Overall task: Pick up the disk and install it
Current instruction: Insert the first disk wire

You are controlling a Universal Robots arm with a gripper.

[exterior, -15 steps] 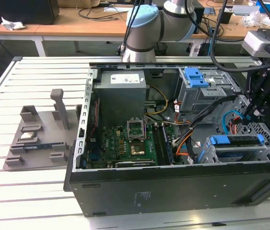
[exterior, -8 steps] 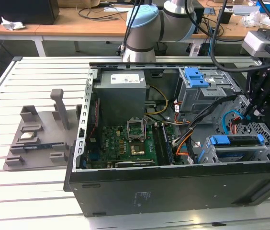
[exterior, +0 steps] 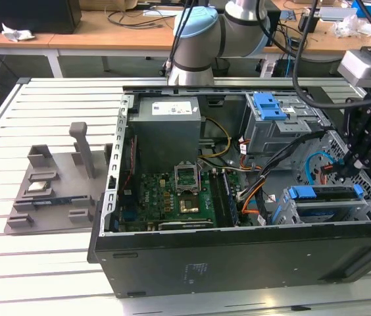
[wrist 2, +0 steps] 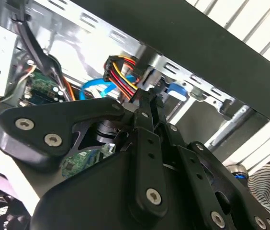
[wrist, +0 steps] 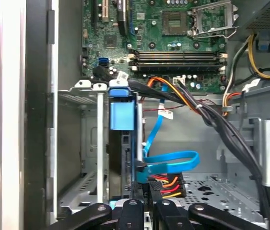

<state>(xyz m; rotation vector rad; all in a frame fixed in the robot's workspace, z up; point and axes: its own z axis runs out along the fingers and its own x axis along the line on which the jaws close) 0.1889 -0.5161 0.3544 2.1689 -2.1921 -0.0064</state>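
The disk point(exterior: 325, 197), silver in a blue carrier bracket, lies slotted in the lower drive cage at the case's front corner, on the exterior view's right. In the first wrist view its blue bracket tab point(wrist: 122, 115) stands edge-on in the cage. My gripper point(exterior: 347, 167) hangs just over the disk's rear end, among the cables. In the second wrist view the gripper point(wrist 2: 148, 98) has its two thin fingers drawn together, shut, tips beside a plug with red, yellow and black wires point(wrist 2: 119, 72). That plug point(wrist: 166, 184) and a blue ribbon cable point(wrist: 173, 160) sit right at the disk's back edge.
The open black case point(exterior: 238, 263) lies on a slatted white table. Inside are the motherboard point(exterior: 179, 194), a grey power supply point(exterior: 166, 131) and an upper grey cage with a blue latch point(exterior: 269, 105). A grey fixture point(exterior: 54, 191) holding a small chip point(exterior: 37, 186) sits on the exterior view's left.
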